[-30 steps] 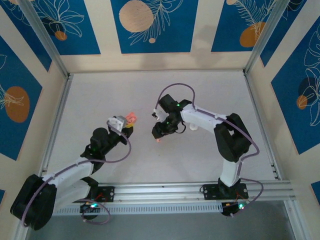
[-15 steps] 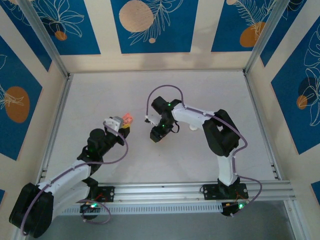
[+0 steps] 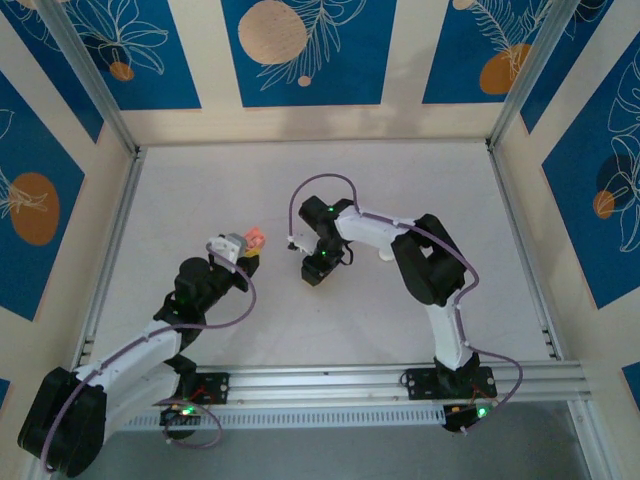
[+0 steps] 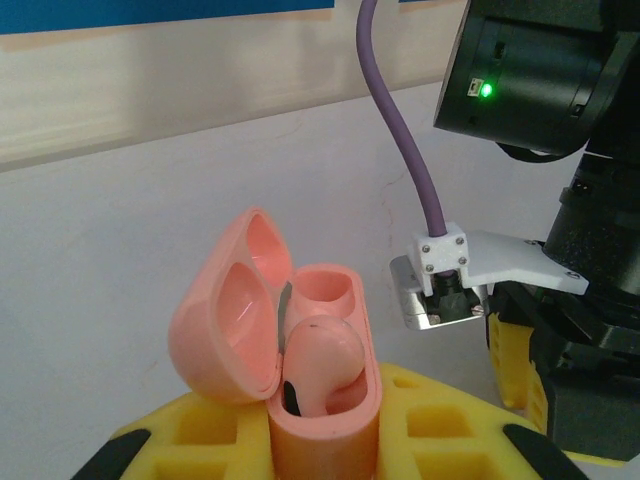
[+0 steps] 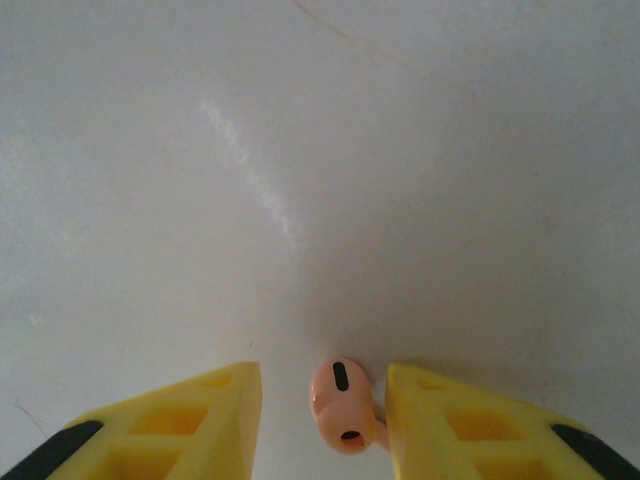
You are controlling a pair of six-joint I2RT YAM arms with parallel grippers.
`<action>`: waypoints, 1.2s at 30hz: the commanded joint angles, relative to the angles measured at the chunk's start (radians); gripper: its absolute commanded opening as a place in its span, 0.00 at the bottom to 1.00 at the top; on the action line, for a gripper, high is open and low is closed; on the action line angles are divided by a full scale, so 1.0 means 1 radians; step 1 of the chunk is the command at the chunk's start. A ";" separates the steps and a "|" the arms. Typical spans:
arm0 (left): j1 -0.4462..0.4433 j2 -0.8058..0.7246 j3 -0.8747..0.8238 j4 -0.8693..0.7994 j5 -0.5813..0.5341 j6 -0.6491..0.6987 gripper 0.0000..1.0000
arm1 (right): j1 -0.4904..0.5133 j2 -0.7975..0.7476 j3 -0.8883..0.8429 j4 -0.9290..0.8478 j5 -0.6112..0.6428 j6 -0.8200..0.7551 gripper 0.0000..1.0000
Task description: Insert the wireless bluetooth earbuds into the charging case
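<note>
My left gripper [image 4: 325, 452] is shut on the charging case [image 4: 322, 405], a salmon-pink case held upright between yellow fingers with its lid [image 4: 222, 320] swung open to the left. One pink earbud [image 4: 322, 352] sits in the case's near socket; the far socket is empty. In the top view the charging case [image 3: 256, 238] is left of centre, at my left gripper [image 3: 245, 252]. A second earbud [image 5: 343, 405] lies on the table between the fingers of my right gripper [image 5: 322, 382]. Its stem is against the right finger [image 5: 450, 425], with a gap to the left one. The right gripper [image 3: 313, 274] stands just right of the case.
The right arm's wrist and camera [image 4: 530, 80] loom close beside the held case. A white round puck [image 3: 385, 253] lies on the table behind the right arm. Aluminium frame rails [image 3: 110, 240] and patterned walls bound the white tabletop [image 3: 200, 190].
My right gripper has moved down towards the table. My left gripper with the case has shifted slightly left.
</note>
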 commanded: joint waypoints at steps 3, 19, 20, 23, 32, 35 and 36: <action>0.014 0.003 0.000 0.010 0.008 0.006 0.21 | 0.001 0.014 0.038 -0.059 0.007 -0.022 0.34; 0.014 0.024 0.006 0.016 0.023 0.011 0.21 | -0.014 -0.018 0.024 -0.053 -0.020 0.025 0.07; 0.014 0.025 0.006 0.016 0.024 0.013 0.20 | -0.019 -0.030 0.013 -0.042 -0.028 0.037 0.06; 0.014 0.033 0.008 0.016 0.030 0.016 0.20 | -0.037 -0.081 -0.031 0.004 -0.071 0.072 0.05; 0.014 0.041 0.016 0.014 0.039 0.012 0.20 | -0.070 -0.133 -0.052 -0.012 -0.016 0.223 0.03; 0.014 0.048 0.015 0.029 0.051 0.005 0.20 | -0.087 -0.191 -0.124 0.056 -0.063 0.361 0.02; 0.014 0.055 0.010 0.045 0.066 0.008 0.20 | -0.091 -0.228 -0.162 0.104 -0.090 0.411 0.02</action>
